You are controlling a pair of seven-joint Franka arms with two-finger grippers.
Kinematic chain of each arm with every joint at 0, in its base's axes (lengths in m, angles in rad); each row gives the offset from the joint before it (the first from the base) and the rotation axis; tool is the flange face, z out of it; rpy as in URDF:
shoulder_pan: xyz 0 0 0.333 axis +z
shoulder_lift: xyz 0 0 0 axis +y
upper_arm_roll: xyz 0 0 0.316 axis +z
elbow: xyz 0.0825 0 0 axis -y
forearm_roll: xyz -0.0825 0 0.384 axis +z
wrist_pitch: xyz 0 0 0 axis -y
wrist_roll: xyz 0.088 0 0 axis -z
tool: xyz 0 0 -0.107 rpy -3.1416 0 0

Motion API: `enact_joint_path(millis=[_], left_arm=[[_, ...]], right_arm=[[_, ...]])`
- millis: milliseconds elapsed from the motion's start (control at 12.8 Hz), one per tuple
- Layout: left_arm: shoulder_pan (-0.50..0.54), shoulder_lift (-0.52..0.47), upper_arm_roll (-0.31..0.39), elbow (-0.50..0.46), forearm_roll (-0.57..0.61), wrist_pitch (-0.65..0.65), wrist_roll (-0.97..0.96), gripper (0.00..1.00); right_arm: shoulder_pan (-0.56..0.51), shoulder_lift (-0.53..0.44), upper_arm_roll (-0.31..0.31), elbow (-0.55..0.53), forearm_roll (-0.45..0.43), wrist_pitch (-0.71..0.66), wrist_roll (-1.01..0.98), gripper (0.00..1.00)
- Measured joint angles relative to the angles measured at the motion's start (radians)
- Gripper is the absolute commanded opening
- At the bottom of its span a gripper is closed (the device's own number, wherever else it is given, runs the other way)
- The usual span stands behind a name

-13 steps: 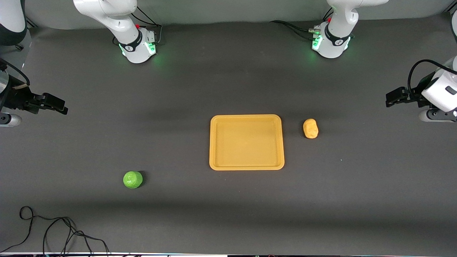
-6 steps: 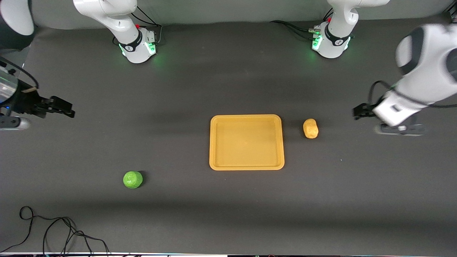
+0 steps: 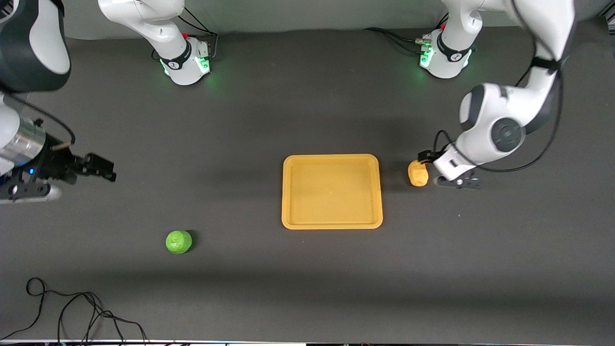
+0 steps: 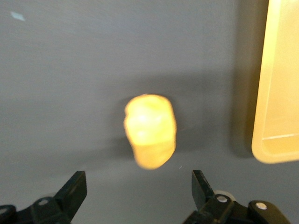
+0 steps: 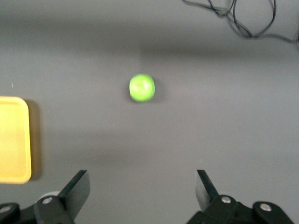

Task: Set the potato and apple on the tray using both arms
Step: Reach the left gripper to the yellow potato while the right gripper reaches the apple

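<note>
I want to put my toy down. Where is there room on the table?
The tray is bare inside. Bare cloth lies between it and the apple. It is crowded where the open left hand hangs over the potato. The open right hand hovers at its table end.

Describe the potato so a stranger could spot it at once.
Find the tray mid-table. Beside it, toward the left arm's end, the potato lies on the table under the open left gripper. It is a lumpy yellow-orange oval, unlike the round green apple.
</note>
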Motion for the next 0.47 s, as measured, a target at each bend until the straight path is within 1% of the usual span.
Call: enact_joint_path(millis=[156,234,312,469], left_arm=[[-0.036,0.096,0.0,0.002,-0.04,0.12,-0.022,1.0],[-0.045,0.133,0.0,0.003,-0.043,0.155,-0.023,0.82],[-0.051,0.159,0.0,0.003,-0.043,0.176,-0.02,0.69],[-0.061,0.179,0.0,0.004,-0.043,0.191,-0.016,0.35]], right_arm=[[0.0,0.117,0.01,0.123,0.0,0.0,0.0,1.0],[0.001,0.168,0.02,0.171,0.0,0.0,0.0,1.0],[0.002,0.209,0.03,0.209,0.0,0.0,0.0,1.0],[0.005,0.255,0.038,0.245,0.0,0.0,0.0,1.0]])
